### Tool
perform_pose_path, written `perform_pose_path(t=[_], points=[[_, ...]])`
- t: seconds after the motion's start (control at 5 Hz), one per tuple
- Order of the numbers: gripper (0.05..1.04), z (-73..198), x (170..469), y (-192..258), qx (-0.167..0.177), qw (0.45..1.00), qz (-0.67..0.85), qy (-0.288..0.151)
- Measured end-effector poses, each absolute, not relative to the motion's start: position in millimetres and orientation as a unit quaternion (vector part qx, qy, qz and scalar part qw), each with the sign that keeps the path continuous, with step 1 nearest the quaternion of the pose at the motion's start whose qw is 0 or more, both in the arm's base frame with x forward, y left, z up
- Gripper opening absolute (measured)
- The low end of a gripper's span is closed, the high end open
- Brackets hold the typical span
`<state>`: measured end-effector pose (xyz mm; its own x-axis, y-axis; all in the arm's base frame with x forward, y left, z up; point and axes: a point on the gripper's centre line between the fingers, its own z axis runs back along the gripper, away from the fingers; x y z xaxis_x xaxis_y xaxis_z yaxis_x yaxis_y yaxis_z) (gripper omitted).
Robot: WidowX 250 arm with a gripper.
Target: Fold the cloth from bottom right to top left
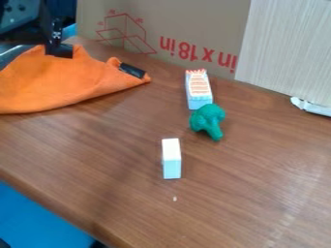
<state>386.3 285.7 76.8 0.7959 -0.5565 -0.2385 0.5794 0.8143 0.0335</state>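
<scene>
Camera view | orange cloth point(58, 80) seen at upper left of table point(259, 174) | upper edge met by tool point(60, 50), bulk below it | open/closed: cannot be told | up-left carry probably needed

The gripper point(59, 50) is at upper left, at the rumpled upper edge of the orange cloth point(61, 77), which has a black tab point(132, 70) at its right corner. Further right on the brown worktop point(116, 155) are a box point(199, 88), green broccoli point(208, 117) just in front, and a pale block point(171, 159) nearer the camera. Cardboard point(174, 24) rises behind
</scene>
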Motion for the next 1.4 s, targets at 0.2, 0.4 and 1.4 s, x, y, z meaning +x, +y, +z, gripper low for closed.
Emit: perform_pose_path(t=[0.2,0.4,1.4], points=[[0.483,60,387,282,0.036,0.951,-0.290,0.101],[0.762,69,383,283,0.035,0.964,-0.254,0.069],[0.999,166,346,263,0.035,0.974,0.194,-0.109]])
